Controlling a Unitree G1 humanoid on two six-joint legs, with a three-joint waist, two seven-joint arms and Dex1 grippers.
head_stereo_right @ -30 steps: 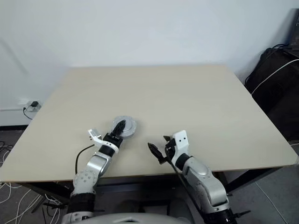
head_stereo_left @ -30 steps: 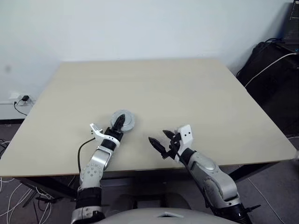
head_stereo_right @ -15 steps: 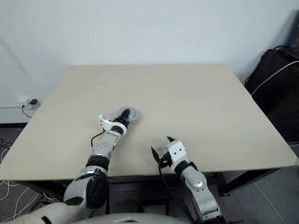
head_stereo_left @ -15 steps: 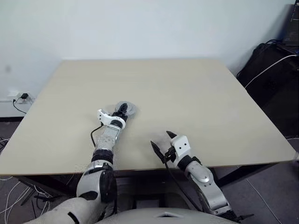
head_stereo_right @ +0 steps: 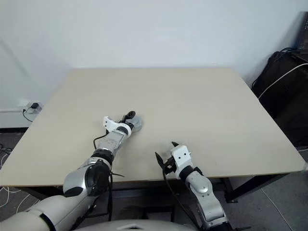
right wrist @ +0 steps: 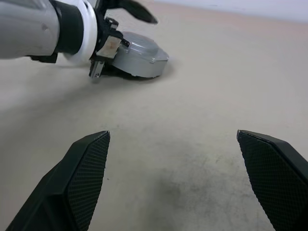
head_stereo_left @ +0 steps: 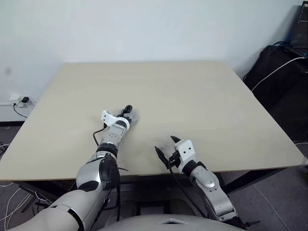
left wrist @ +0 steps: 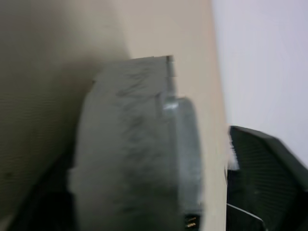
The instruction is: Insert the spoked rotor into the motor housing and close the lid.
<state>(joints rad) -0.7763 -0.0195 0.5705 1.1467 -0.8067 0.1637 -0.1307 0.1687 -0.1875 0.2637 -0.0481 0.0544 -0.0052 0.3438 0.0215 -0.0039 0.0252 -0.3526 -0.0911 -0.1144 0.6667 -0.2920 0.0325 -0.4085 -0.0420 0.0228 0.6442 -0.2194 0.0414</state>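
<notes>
The lid (right wrist: 137, 58) is a pale silver round disc lying flat on the surface (head_stereo_left: 192, 101), in the near-left part of it, smooth face up with a small raised boss in the middle. It appears to sit on a low round body, so from how it lies I judge that the lid is already seated on the housing with the rotor inside; neither the copper windings nor the slotted disc can be seen, so that stays a judgement. No loose part lies anywhere else on the surface.

The left pincer (head_stereo_left: 129, 112) is right at the lid, reaching over its near-left edge. In the right wrist view 1 of its black fingers (right wrist: 132, 8) arches above the disc, apart from the top face, and the other shows low, along the underside of the disc. The fingers look spread, and I cannot see them clamping the lid; the left wrist view shows the grey disc very close and blurred, with a finger standing off to the side of it.

The right pincer (head_stereo_left: 165, 147) hangs at the near edge of the surface, well apart from the lid, pointing toward it. Its 2 fingers are wide apart and hold nothing.

As I read it, the insertion and the closing look done or nearly so. What may be left is a check that the lid sits flush, and drawing the left arm clear.
</notes>
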